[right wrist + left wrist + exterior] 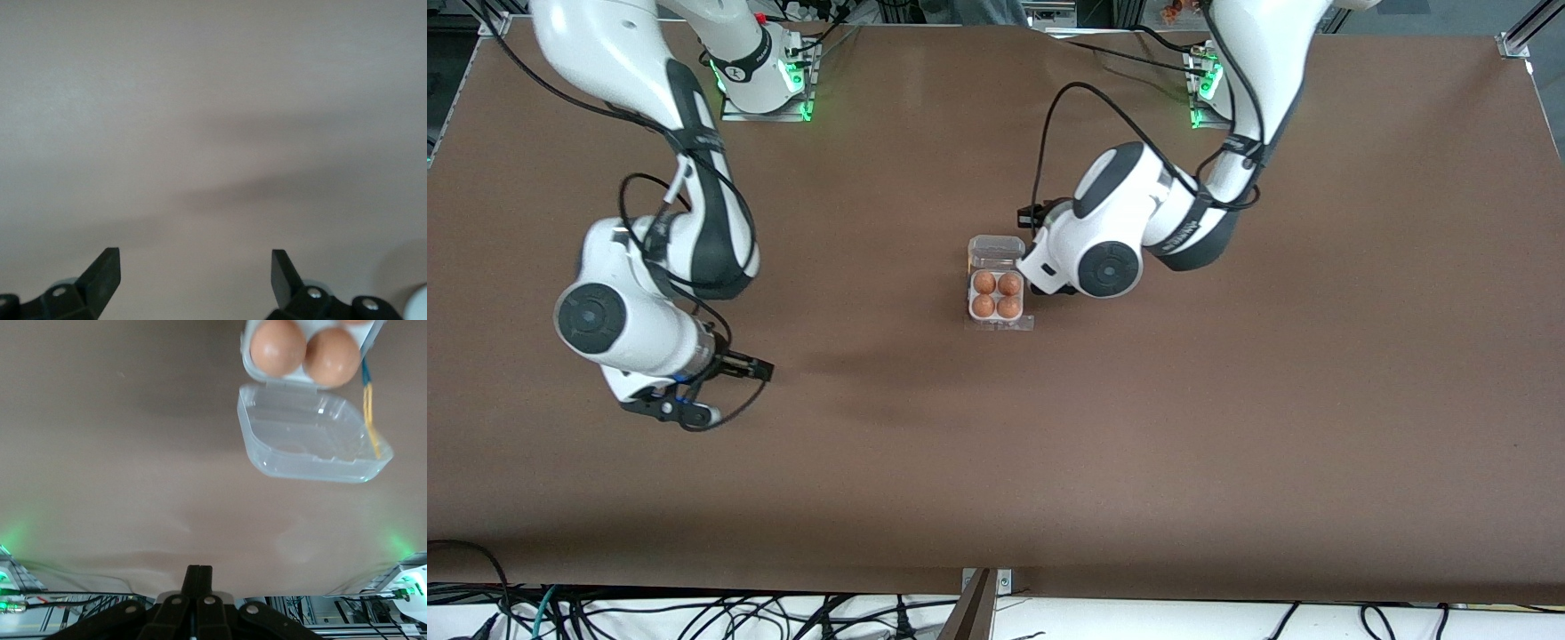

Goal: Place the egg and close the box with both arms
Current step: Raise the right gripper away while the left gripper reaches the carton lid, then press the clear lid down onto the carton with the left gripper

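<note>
The clear box (1000, 320) stands mid-table with its lid (996, 252) open and lying flat on the side toward the arms' bases. Four brown eggs (996, 294) fill its cells. In the left wrist view the lid (313, 440) and two eggs (277, 347) show. My left gripper (1035, 216) (198, 572) is shut and empty, raised beside the lid on the left arm's side, not touching it. My right gripper (725, 391) (195, 267) is open and empty over bare table toward the right arm's end, well apart from the box.
The brown table (1227, 444) is bare around the box. A yellow-and-blue cord (369, 413) lies along the lid's edge. The arms' bases with green lights (805, 84) stand along the table's edge farthest from the front camera.
</note>
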{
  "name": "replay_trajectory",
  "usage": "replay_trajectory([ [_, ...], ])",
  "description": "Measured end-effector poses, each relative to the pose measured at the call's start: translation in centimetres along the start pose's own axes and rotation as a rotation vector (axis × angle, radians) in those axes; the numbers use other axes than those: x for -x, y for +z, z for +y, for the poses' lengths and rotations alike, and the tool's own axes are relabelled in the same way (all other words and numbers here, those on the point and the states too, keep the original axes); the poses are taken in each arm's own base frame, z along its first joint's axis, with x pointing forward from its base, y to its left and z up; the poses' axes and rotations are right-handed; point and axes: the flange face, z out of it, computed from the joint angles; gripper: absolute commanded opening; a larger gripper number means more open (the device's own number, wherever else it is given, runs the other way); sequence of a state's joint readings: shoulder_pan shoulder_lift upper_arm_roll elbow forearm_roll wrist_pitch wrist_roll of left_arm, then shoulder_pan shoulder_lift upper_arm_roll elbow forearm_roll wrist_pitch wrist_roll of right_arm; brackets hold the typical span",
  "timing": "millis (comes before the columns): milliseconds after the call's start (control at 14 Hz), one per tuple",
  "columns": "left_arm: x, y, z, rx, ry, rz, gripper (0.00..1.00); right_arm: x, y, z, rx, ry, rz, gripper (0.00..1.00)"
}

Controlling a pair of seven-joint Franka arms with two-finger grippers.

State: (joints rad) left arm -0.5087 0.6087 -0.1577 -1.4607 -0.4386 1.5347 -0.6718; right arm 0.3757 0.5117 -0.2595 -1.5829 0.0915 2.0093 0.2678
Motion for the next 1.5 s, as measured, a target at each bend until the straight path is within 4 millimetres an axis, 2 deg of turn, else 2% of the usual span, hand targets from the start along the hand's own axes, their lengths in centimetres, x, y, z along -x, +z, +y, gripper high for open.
replay_trajectory([
  [214,0.8,3.1,2.1,-0.046,-0.03,-0.021,0.01,2.4,-6.4,4.7,-0.031,-0.031,0.051,1.0],
  [357,1.0,5.4,3.7,-0.062,-0.028,-0.014,0.01,5.0,-11.3,9.0,-0.05,-0.02,0.083,1.0],
  [500,0.7,7.1,5.3,-0.048,-0.039,0.019,0.01,8.3,-15.6,12.2,-0.055,-0.002,0.068,1.0],
  [714,-0.6,8.4,6.4,-0.008,-0.055,0.07,0.01,11.9,-20.6,14.1,-0.054,-0.007,0.039,1.0],
  [857,-1.8,8.2,6.2,0.017,-0.069,0.104,0.0,12.8,-22.9,14.8,-0.05,-0.042,0.023,1.0],
  [1000,-3.0,6.6,5.6,0.029,-0.084,0.158,0.0,13.0,-25.0,15.1,-0.051,-0.051,0.037,1.0],
  [1143,-4.2,3.1,4.6,0.05,-0.106,0.234,0.0,13.0,-26.1,15.2,-0.052,-0.05,0.051,1.0],
  [1214,-4.6,0.8,4.2,0.073,-0.115,0.27,0.03,12.9,-26.3,15.2,-0.052,-0.05,0.053,1.0],
  [1286,-4.8,-1.5,3.8,0.097,-0.123,0.308,0.14,12.8,-26.2,15.2,-0.052,-0.05,0.053,1.0],
  [1429,-4.7,-6.2,2.6,0.132,-0.139,0.371,0.52,12.4,-25.8,15.1,-0.05,-0.05,0.047,1.0],
  [1500,-4.4,-8.5,1.3,0.133,-0.159,0.392,0.64,12.2,-25.6,15.1,-0.049,-0.05,0.042,1.0],
])
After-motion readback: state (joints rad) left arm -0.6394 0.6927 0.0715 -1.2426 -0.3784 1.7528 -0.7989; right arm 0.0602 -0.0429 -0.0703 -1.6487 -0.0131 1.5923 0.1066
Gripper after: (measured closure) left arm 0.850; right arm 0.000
